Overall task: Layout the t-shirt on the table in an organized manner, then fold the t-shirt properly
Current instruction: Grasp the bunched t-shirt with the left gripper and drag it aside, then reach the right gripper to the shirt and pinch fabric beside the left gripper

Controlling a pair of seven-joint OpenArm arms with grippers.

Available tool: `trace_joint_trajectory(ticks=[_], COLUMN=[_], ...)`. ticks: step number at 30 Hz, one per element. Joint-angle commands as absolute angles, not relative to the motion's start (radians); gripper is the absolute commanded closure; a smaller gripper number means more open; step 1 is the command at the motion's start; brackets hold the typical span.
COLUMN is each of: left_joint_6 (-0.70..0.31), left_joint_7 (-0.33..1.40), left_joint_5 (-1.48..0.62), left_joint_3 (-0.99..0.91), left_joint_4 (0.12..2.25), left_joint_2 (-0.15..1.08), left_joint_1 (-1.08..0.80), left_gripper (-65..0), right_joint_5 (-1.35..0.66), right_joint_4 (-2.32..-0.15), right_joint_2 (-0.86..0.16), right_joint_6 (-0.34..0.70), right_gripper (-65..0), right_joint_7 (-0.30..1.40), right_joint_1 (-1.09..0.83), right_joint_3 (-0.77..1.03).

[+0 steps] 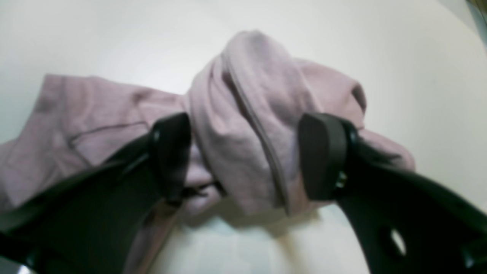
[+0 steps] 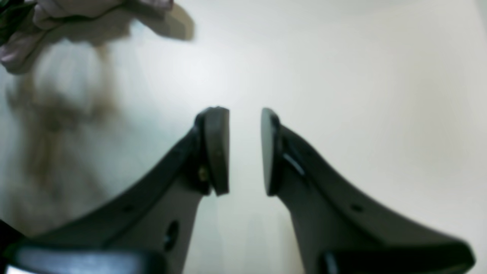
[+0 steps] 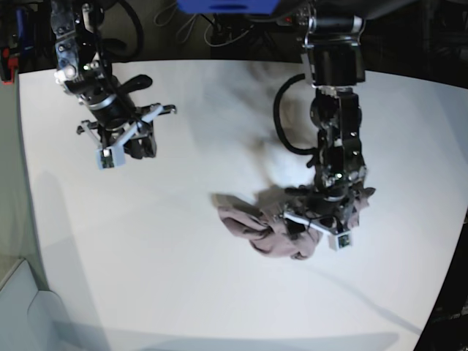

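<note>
Much bare table (image 3: 146, 256) around apparently bunched t-shirt (image 3: 252, 227)

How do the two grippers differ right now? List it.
The left gripper stands wide open around a bunched fold of the t-shirt; the right gripper shows only a narrow gap, holding nothing. The left is down at the cloth; the right is over bare table, apart from it. Both have dark pads.

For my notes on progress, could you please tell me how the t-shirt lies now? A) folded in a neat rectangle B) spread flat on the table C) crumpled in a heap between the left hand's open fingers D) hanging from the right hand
C: the t-shirt is a bunched heap on the table, with the left hand open around a roll of it.
</note>
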State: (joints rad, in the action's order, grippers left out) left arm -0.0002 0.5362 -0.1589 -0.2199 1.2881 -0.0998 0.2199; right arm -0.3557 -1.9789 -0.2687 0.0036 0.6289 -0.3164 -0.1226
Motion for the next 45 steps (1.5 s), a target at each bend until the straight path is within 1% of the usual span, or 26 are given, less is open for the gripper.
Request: trace_joint_trajectory(ticks=[1, 4, 5, 6, 7, 9, 10, 12, 14, 17, 20, 23, 29, 33, 35, 38, 40, 43, 45], left_joint_6=[-0.005, -0.005, -0.005, -0.005, -0.005, -0.005, -0.005, -0.004, -0.004, -0.004, -0.005, -0.005, -0.005, -0.005, -0.005, 0.002, -0.001, -0.005, -0.005], left_joint_7=[0.516, 0.515, 0.515, 0.515, 0.515, 0.518, 0.521, 0.526, 0.527, 0.567, 0.671, 0.737, 0.788, 0.803, 0.811, 0.812, 0.849, 0.986, 1.061], left_joint_5=[-0.163, -0.165, -0.165, -0.165, -0.165, -0.165, -0.166, -0.168, -0.189, -0.265, -0.366, -0.441, -0.570, -0.625, -0.621, -0.664, -0.728, -0.880, -0.969], left_joint_3=[-0.217, -0.217, -0.217, -0.217, -0.217, -0.200, -0.194, -0.189, -0.188, -0.186, -0.186, -0.186, -0.196, -0.239, -0.274, -0.323, -0.386, -0.490, -0.527], left_joint_4=[1.290, 1.270, 1.270, 1.268, 1.270, 1.280, 1.283, 1.299, 1.325, 1.445, 1.623, 1.750, 1.882, 1.856, 1.781, 1.658, 1.587, 1.463, 1.369], left_joint_2=[-0.105, -0.107, -0.107, -0.108, -0.108, -0.110, -0.110, -0.122, -0.134, -0.153, -0.157, -0.157, -0.157, -0.157, -0.157, -0.076, -0.022, 0.074, 0.142], left_joint_1=[0.248, 0.252, 0.254, 0.254, 0.254, 0.254, 0.254, 0.248, 0.243, 0.199, 0.165, 0.128, 0.035, 0.007, 0.005, 0.002, -0.013, -0.016, -0.013], left_gripper=[-43.6, -42.3, -39.2, -32.3, -22.8, -0.2, 0.0, -4.4, 0.0, -0.7, -0.4, -0.4, -0.4, -0.4, -0.4, -0.3, -0.3, -0.3, -0.3], right_joint_5=[-0.361, -0.361, -0.361, -0.361, -0.361, -0.361, -0.361, -0.361, -0.361, -0.361, -0.361, -0.361, -0.363, -0.363, -0.363, -0.364, -0.363, -0.364, -0.367], right_joint_4=[-1.994, -1.992, -1.991, -1.986, -1.982, -1.977, -1.974, -1.972, -1.972, -1.972, -1.972, -1.974, -1.974, -1.974, -1.974, -1.974, -1.974, -1.974, -1.974], right_joint_2=[-0.274, -0.274, -0.274, -0.274, -0.274, -0.274, -0.274, -0.274, -0.274, -0.274, -0.274, -0.274, -0.272, -0.272, -0.272, -0.272, -0.272, -0.271, -0.269], right_joint_6=[0.005, 0.005, 0.005, 0.005, 0.005, 0.005, 0.005, 0.005, 0.005, 0.005, 0.005, 0.005, 0.005, 0.005, 0.005, 0.005, 0.005, 0.005, 0.005], right_gripper=[-15.9, -15.9, -15.9, -15.9, -15.9, -15.9, -15.9, -15.9, -15.9, -15.9, -15.9, -15.9, -15.9, -15.9, -15.9, -15.9, -15.9, -15.9, -15.9], right_joint_7=[0.605, 0.605, 0.605, 0.605, 0.605, 0.605, 0.605, 0.605, 0.605, 0.605, 0.605, 0.602, 0.604, 0.604, 0.604, 0.604, 0.602, 0.601, 0.601], right_joint_1=[-0.311, -0.311, -0.311, -0.311, -0.309, -0.309, -0.309, -0.308, -0.308, -0.308, -0.306, -0.303, -0.302, -0.300, -0.300, -0.300, -0.303, -0.305, -0.303], right_joint_3=[-0.119, -0.119, -0.119, -0.119, -0.119, -0.119, -0.119, -0.119, -0.119, -0.119, -0.117, -0.117, -0.054, -0.016, -0.007, -0.005, -0.005, -0.005, -0.007])
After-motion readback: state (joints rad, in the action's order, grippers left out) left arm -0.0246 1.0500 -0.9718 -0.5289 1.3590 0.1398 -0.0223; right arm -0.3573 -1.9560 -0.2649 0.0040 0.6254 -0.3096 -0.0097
